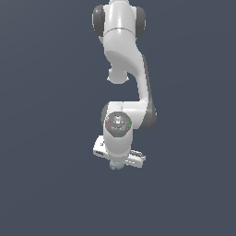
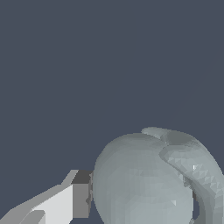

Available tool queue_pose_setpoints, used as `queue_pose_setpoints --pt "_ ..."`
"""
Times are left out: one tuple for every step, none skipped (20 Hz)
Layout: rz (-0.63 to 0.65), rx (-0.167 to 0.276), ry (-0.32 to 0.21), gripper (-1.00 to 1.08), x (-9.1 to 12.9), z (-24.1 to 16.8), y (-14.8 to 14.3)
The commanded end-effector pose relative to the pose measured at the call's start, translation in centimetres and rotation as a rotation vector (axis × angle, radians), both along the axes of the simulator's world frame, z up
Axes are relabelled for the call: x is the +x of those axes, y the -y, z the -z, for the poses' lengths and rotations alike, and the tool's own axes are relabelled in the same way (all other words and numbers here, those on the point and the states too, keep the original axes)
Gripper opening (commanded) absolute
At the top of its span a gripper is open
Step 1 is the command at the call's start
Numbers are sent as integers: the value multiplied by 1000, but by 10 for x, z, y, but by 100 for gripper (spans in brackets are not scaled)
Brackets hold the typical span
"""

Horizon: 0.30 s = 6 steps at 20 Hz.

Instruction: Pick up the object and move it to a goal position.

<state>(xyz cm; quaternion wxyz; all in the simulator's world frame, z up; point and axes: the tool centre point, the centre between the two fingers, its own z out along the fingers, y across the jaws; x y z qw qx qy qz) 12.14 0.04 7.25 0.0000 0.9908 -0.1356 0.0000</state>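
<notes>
Pale grey-blue rounded object with a curved handle-like arm sits tucked under my gripper [image 1: 116, 164] in the exterior view, and in the wrist view the object [image 2: 140, 183] touches one finger [image 2: 65, 203], so I judge it pinched for carrying.

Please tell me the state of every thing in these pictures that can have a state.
arm: reaching down, wrist low.
gripper: shut on the object.
object: pale grey-blue, held against a gripper finger; the other finger is hidden, so contact on that side cannot be seen.
</notes>
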Motion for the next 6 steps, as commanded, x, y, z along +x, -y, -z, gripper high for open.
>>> queue_pose_setpoints --pt "0 0 0 -100 4 -1 -1" --pt "0 0 0 -100 5 -1 -1" --pt "0 0 0 -100 5 -1 -1" --pt "0 0 0 -100 6 -1 -1" --pt "0 0 0 -100 6 -1 -1" --pt "0 0 0 -100 6 -1 -1"
